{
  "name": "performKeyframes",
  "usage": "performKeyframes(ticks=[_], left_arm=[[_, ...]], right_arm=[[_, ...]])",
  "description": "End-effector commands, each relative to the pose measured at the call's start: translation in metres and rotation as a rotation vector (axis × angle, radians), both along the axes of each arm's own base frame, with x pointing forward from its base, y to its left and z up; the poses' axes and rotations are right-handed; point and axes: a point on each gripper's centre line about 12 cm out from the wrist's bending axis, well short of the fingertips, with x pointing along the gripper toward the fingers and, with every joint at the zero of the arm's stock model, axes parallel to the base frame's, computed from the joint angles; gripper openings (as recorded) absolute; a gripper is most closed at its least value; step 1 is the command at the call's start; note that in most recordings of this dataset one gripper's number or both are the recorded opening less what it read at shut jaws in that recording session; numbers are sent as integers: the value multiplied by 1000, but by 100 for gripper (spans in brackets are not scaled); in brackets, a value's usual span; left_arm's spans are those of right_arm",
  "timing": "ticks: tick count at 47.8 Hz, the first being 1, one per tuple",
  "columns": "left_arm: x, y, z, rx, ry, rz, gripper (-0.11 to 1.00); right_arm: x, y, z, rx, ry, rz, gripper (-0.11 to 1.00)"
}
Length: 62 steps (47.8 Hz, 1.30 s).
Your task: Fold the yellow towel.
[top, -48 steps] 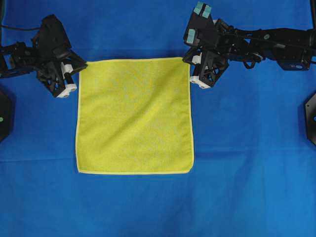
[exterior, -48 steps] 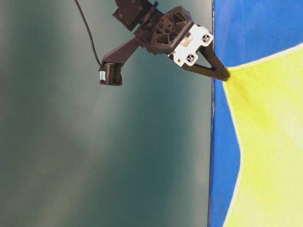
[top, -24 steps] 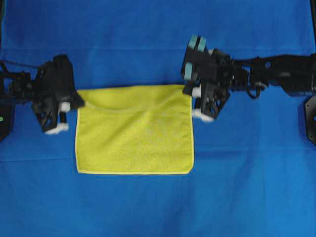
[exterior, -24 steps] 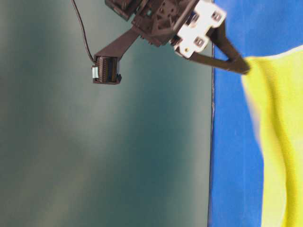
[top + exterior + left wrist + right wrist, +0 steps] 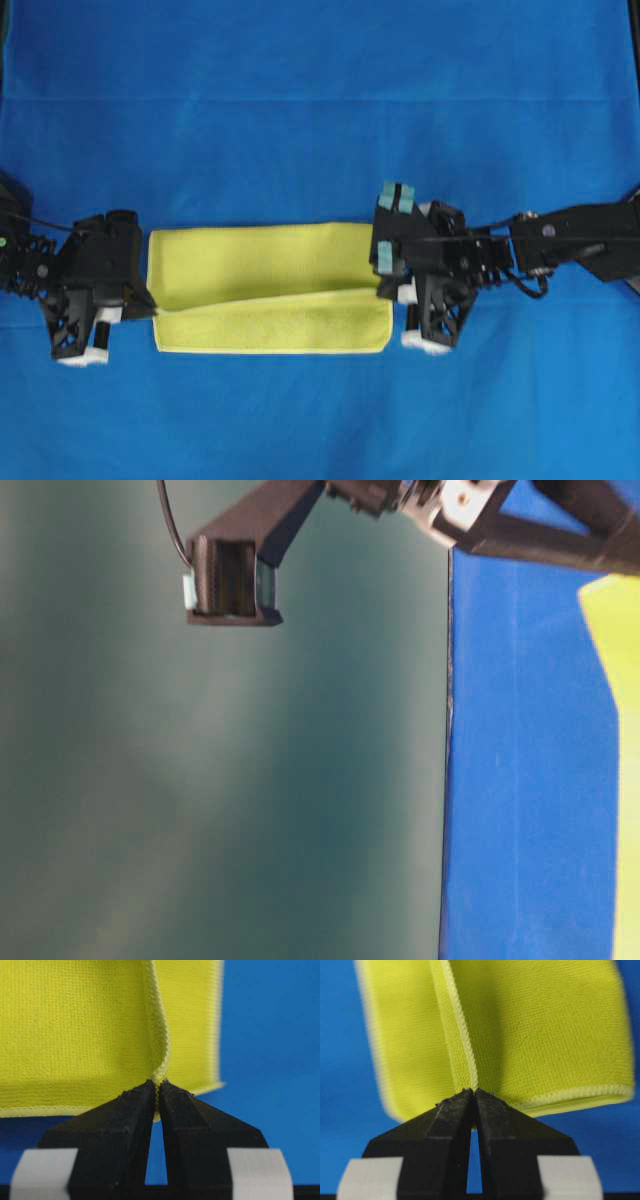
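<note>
The yellow towel (image 5: 270,262) lies on the blue cloth as a low, wide band. Its back half is lifted and drawn forward over the front half, whose near strip (image 5: 270,330) still shows. My left gripper (image 5: 150,300) is shut on the towel's left corner, the hem pinched between its black tips (image 5: 156,1086). My right gripper (image 5: 392,292) is shut on the right corner, its tips (image 5: 473,1093) closed on the hem with the towel (image 5: 545,1030) hanging beyond. In the table-level view, only part of the right arm and a sliver of towel (image 5: 622,680) show.
The blue cloth (image 5: 320,110) covers the whole table. Its far edge (image 5: 447,780) runs down the table-level view, with a dark grey wall beyond. The right arm (image 5: 560,240) reaches in from the right edge, and the left arm (image 5: 30,270) from the left.
Both grippers have carried the towel's far edge toward the near edge. The open square has become a narrow, half-folded band. Both stay shut on their corners.
</note>
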Motion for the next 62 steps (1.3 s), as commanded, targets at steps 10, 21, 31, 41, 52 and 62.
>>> performKeyframes(ticks=[10, 21, 31, 41, 52, 62], left_arm=[[14, -30, 6, -12, -10, -79, 5], [14, -30, 6, -14, -16, -79, 5], [16, -30, 7, -17, -25, -78, 6], [17, -30, 8, -20, -29, -75, 40], [21, -25, 18, -16, -63, -68, 59], [28, 7, 21, 44, -90, -15, 59]], right_arm=[[5, 23, 4, 30, -32, 32, 3], [6, 24, 2, 30, -32, 33, 3], [8, 24, 5, 35, -57, 34, 3], [10, 31, 8, 44, -93, 51, 7], [10, 30, 9, 34, -89, 59, 63], [13, -4, 15, -10, -96, 7, 57]])
